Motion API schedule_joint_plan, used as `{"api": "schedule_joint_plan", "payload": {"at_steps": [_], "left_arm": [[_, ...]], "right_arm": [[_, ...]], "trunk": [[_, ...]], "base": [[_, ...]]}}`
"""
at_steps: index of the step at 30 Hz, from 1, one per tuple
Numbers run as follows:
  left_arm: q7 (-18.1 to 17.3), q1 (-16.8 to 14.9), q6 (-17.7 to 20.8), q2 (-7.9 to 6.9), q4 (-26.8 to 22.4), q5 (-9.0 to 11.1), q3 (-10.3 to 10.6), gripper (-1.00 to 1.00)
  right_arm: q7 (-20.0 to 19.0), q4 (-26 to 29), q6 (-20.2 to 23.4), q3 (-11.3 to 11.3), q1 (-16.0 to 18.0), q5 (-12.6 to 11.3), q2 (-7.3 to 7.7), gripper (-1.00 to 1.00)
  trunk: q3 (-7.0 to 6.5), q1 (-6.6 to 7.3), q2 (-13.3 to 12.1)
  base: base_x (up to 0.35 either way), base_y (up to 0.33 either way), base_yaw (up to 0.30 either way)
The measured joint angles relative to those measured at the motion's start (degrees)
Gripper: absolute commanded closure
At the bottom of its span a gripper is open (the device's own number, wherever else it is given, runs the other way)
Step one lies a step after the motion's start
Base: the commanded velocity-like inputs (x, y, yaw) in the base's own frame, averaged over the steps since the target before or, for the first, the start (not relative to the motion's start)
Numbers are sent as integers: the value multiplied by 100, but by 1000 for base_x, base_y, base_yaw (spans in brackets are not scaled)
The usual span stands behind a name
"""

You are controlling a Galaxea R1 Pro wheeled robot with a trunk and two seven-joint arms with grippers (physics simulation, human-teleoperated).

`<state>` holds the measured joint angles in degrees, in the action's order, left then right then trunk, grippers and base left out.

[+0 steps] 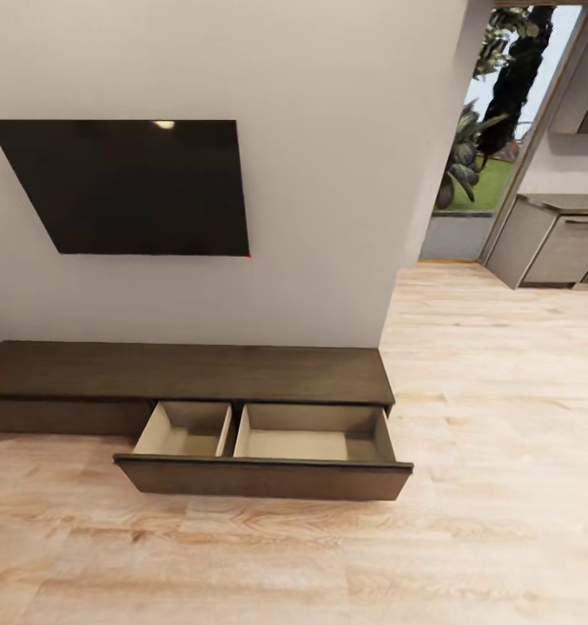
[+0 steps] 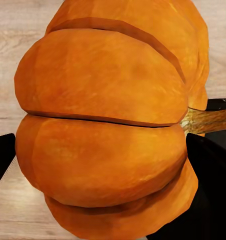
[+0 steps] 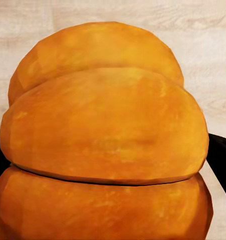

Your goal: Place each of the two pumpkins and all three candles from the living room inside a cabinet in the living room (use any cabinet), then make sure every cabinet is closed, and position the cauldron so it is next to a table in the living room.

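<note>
Left pumpkin [image 2: 105, 130], orange, ribbed, is sitting between the left gripper's dark fingers [image 2: 213, 190]. Right pumpkin [image 3: 105, 145] is sitting likewise in the right gripper. Cabinet [image 1: 189, 373] is standing with its drawer [image 1: 263, 451] open.

Cabinet [image 1: 189, 371] dark matt wood; floor [image 1: 502, 417] pale wood; pumpkins [image 2: 107, 135] smooth-ribbed.

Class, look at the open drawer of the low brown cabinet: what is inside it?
The drawer shows two pale beige compartments split by a divider, both bare where visible. The strip just behind the drawer's front panel is hidden from the head view.
</note>
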<state>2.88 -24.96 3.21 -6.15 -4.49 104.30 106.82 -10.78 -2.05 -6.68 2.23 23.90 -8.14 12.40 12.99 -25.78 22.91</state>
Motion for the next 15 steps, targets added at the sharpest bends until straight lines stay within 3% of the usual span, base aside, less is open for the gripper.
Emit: {"api": "schedule_joint_plan", "payload": {"at_steps": [15], "left_arm": [[0, 2, 0, 0, 0, 0, 0, 100]], "right_arm": [[2, -4, 0, -1, 0, 9, 0, 100]], "trunk": [[0, 0, 0]], "base": [[335, 0, 0]]}}
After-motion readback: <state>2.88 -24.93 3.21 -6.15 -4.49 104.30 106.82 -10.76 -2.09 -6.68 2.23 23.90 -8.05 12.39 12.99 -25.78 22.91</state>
